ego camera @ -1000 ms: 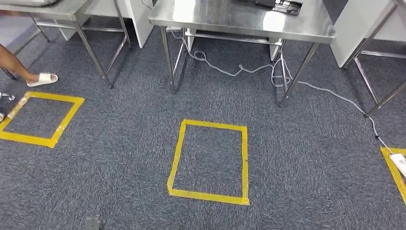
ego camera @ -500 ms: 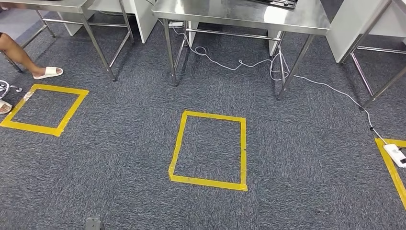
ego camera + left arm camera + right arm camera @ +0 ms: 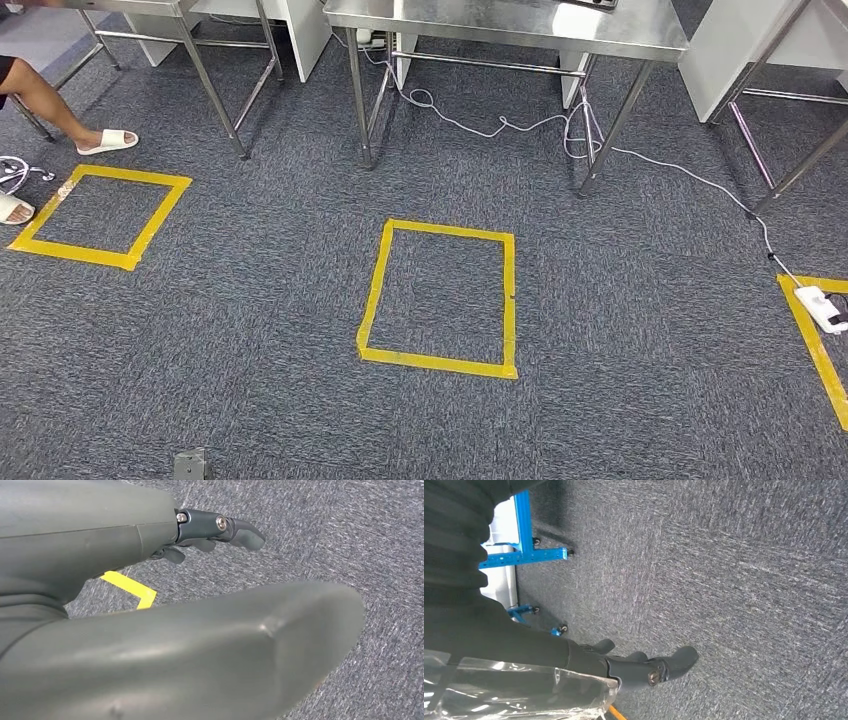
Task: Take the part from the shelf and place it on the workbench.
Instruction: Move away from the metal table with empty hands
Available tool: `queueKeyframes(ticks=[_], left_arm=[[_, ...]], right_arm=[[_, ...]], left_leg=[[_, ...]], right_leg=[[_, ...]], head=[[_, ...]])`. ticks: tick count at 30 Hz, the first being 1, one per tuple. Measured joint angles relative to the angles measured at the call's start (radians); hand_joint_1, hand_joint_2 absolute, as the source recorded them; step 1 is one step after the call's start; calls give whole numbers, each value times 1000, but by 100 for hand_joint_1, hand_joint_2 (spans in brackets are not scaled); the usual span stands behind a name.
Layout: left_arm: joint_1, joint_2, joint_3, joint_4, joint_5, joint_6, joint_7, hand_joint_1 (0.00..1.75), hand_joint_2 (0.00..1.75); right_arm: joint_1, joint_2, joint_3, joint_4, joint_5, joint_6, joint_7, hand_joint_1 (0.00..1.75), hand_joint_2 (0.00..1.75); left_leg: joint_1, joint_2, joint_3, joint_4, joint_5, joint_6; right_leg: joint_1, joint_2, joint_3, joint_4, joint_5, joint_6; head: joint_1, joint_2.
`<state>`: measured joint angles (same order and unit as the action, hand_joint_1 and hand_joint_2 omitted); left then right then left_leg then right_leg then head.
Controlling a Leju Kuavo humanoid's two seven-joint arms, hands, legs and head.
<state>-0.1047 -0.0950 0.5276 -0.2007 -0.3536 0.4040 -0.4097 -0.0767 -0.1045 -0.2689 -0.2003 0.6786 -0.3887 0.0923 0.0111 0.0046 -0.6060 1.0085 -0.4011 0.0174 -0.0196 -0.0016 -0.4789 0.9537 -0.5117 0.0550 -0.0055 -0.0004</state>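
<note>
my right hand holds nothing, the clear crinkled plastic is a wrap on the hand (image 3: 624, 667) itself. my dark fingers (image 3: 676, 660) reach out past the plastic and hold nothing, and the arm hangs down over the grey carpet floor (image 3: 734, 570). behind my hand a blue metal frame on small wheels (image 3: 524, 540) stands on the carpet, well apart from it.

my left hand (image 3: 210, 530) holds nothing. its dark fingers are a little bent and apart, and it hangs above the carpet near a corner of yellow tape (image 3: 132, 587).

in the head view the shiny steel workbench (image 3: 520, 25) stands in front of me, and between it and me there is a yellow tape square on the floor (image 3: 440, 297). i judge that the part is not yet taken and taking it from the shelf is the step now.

what could go wrong: the bag is smooth and thin, so it may slip out of my fingers if the arm swings while i step. a white cable (image 3: 660, 165) runs on the carpet under the bench to a white power strip (image 3: 825, 308) on the right, and a foot could catch it. a person's foot in a white slipper (image 3: 105, 142) is near the next table on the left.
</note>
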Motion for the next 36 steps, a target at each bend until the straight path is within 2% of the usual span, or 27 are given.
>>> queueKeyframes(ticks=[3,6,7,10,20,32,34,36], left_arm=[[0,1,0,0,0,0,0,0,0],[0,3,0,0,1,0,2,0,0],[0,3,0,0,1,0,4,0,0],[2,4,1,0,3,0,10,0,0],[2,3,2,0,3,0,11,0,0],[2,3,2,0,1,-2,11,0,0],[1,5,2,0,-2,-5,11,0,0],[2,6,1,0,-6,-6,13,0,0]], right_arm=[[1,0,0,0,0,0,0,0,175],[3,3,0,0,0,2,0,0,175],[3,4,0,0,1,5,0,0,175],[3,6,0,0,7,14,2,0,175],[1,6,-1,0,10,17,-1,0,175],[-3,7,-19,0,0,20,0,0,175],[-3,8,-23,0,-4,21,1,0,175],[-2,10,-26,0,-7,22,2,0,175]], left_leg=[[0,0,-1,1,-3,2],[3,0,-2,-2,0,23],[7,0,-2,-6,9,21],[15,-1,-2,-16,26,-1],[17,-1,-7,-17,28,-13],[15,-1,-11,-15,27,-13],[13,-2,-14,-9,25,-7],[15,-2,-9,-22,31,8]], right_leg=[[-4,0,0,-2,3,-5],[-5,-1,-2,-2,11,-18],[1,-1,-5,-1,15,-25],[11,-1,-13,1,22,-38],[14,-1,-18,2,22,-38],[10,-1,-20,1,23,-37],[3,-1,-15,-1,26,-32],[1,-2,-10,-7,29,-26]], head=[[-3,0],[-7,0],[-7,0],[-7,0],[-7,0],[-7,0],[-7,0],[-8,0]])
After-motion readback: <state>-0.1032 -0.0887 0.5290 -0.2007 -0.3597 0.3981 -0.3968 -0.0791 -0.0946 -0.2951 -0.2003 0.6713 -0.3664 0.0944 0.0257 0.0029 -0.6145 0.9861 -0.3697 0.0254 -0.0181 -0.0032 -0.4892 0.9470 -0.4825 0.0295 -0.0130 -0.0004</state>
